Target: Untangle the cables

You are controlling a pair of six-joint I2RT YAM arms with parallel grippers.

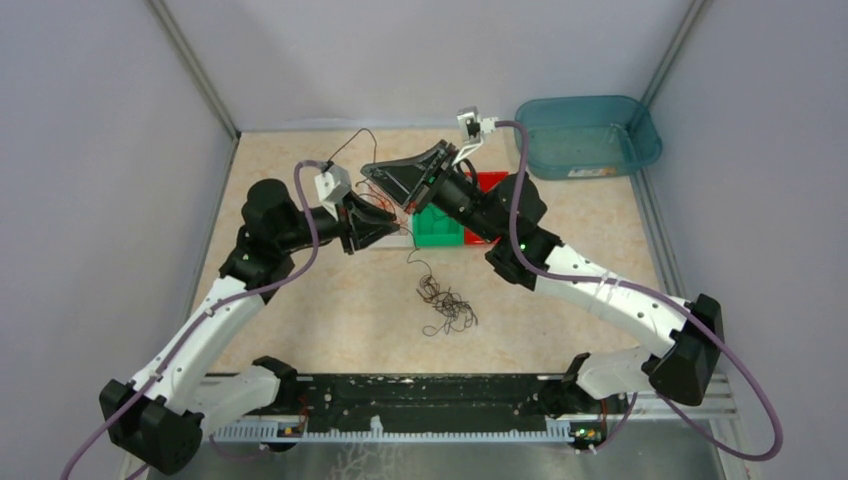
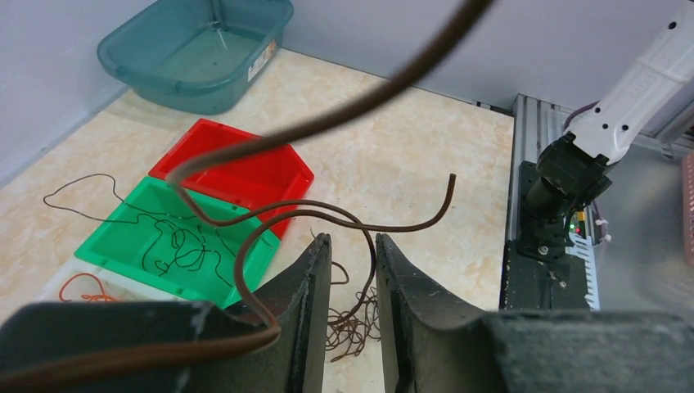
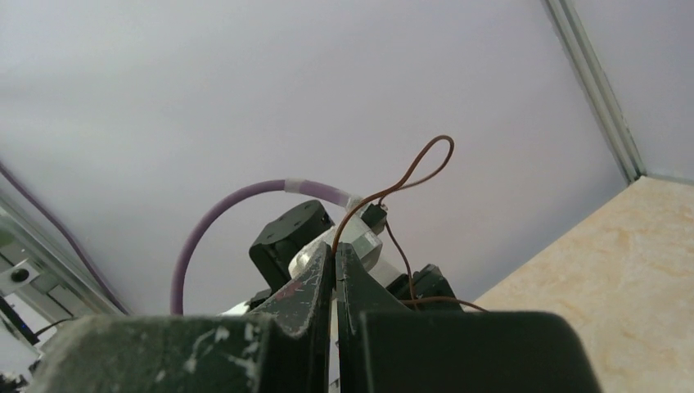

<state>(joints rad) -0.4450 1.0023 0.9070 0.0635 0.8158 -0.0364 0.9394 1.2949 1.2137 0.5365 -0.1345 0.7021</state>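
Cable tangle lying in front of the green tray (image 1: 437,228)
Right gripper (image 3: 335,250) pinching a brown cable (image 2: 368,98); left gripper (image 2: 353,241) gaping slightly beside the tray; tangled cables (image 1: 447,300) lying before it

That brown cable (image 2: 327,127) blurs past the left wrist lens, off the top edge. From above, the red bin (image 1: 490,182) hides mostly behind the right arm (image 1: 600,290); the tangle (image 1: 447,305) is too fine to split into strands.
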